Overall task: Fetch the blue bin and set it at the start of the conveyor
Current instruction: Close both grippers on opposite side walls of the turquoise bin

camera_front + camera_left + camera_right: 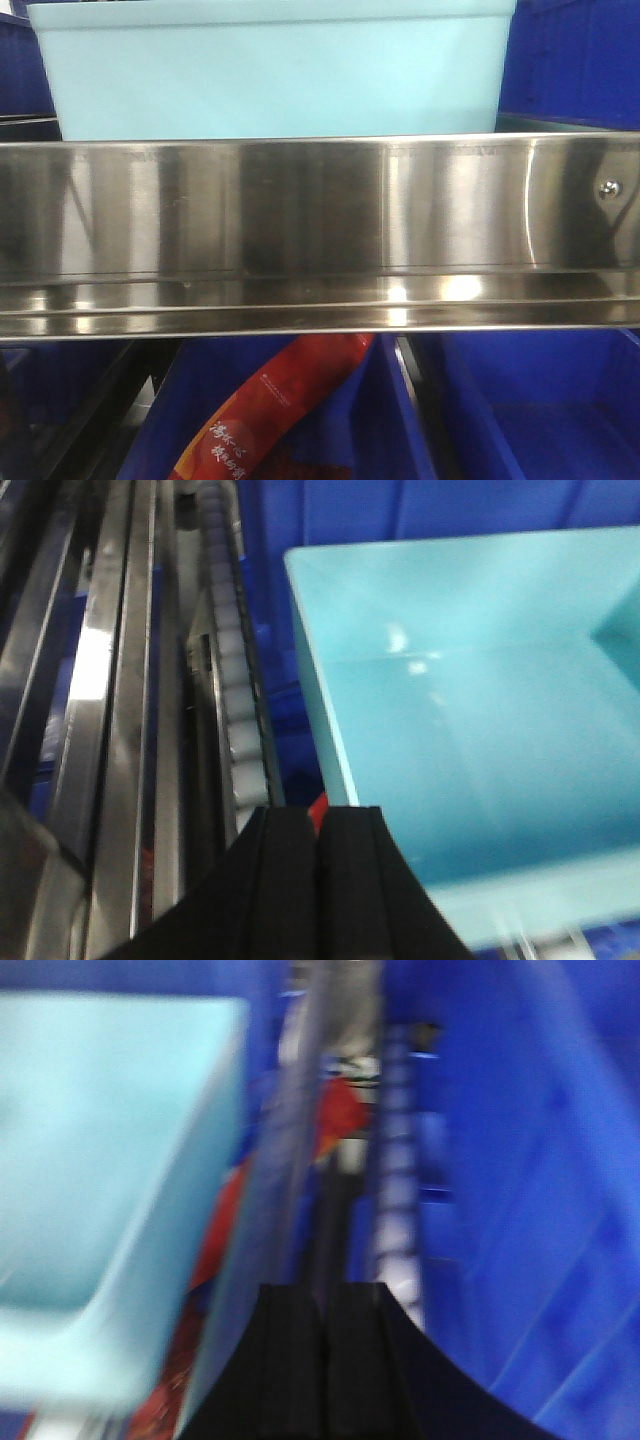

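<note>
The blue bin (275,70), a pale cyan plastic tub, sits on the shelf behind the steel rail at the top of the front view. In the left wrist view its open inside (480,720) fills the right half. My left gripper (318,815) is shut and empty, just off the bin's left rim. In the blurred right wrist view the bin (110,1160) is at the left. My right gripper (322,1295) is shut and empty, to the right of the bin, over the rails. The conveyor start is out of view.
A shiny stainless-steel shelf rail (320,235) crosses the front view. Dark blue crates (540,410) stand below and beside the bin (520,1190). A red packet (270,410) lies in a lower crate. A white roller track (228,680) and steel rails (110,720) run left of the bin.
</note>
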`<state>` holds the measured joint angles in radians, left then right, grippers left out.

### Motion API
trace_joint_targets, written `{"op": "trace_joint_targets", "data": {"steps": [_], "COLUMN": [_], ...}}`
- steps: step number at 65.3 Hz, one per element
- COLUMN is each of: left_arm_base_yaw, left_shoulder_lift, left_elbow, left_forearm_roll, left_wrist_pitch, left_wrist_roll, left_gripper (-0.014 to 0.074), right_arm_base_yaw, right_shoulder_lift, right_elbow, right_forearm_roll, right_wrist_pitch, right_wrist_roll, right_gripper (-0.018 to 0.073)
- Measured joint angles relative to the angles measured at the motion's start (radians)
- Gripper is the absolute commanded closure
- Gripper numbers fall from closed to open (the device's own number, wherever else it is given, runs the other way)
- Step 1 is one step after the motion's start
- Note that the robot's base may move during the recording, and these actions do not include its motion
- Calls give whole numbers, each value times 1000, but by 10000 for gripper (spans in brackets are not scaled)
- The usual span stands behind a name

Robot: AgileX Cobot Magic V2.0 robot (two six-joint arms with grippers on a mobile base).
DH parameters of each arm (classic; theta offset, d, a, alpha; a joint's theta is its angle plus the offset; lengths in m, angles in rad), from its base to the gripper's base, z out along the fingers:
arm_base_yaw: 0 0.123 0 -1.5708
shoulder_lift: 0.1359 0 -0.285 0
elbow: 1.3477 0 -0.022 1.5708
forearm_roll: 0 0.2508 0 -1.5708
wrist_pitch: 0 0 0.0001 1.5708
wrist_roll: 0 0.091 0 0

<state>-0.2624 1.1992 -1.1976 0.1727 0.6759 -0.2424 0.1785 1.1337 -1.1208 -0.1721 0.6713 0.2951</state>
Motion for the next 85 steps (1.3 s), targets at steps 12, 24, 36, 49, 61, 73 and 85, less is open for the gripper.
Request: {"op": "trace_joint_targets", "data": {"steps": [12, 24, 36, 49, 61, 73, 85], "left_arm_base_yaw": [-69, -75, -75, -75, -75, -48, -34], "left_shoulder_lift": [146, 270, 348, 364, 364, 373, 404], "left_elbow": [-141, -271, -343, -345, -347, -347, -350], "left_forearm_roll": [160, 168, 172, 172, 168, 161, 159], "left_wrist_pitch": [46, 99, 115, 105, 105, 105, 105], "left_wrist_roll": [-218, -315, -327, -330, -332, -332, -332], "left_gripper": [707, 707, 707, 707, 652, 367, 312], "right_arm_base_yaw": [80, 126, 126, 128, 128, 130, 109], "right_shoulder_lift": [155, 326, 441, 528, 591, 603, 603], "right_elbow": [-151, -312, -435, -521, -600, -626, -626], "right_forearm_roll": [-93, -95, -95, -94, -74, -30, -21], "right_wrist_pitch": [53, 152, 182, 216, 248, 248, 250], "right_wrist_roll": [121, 135, 139, 139, 139, 119, 115], "right_gripper": [698, 700, 700, 700, 700, 543, 311]}}
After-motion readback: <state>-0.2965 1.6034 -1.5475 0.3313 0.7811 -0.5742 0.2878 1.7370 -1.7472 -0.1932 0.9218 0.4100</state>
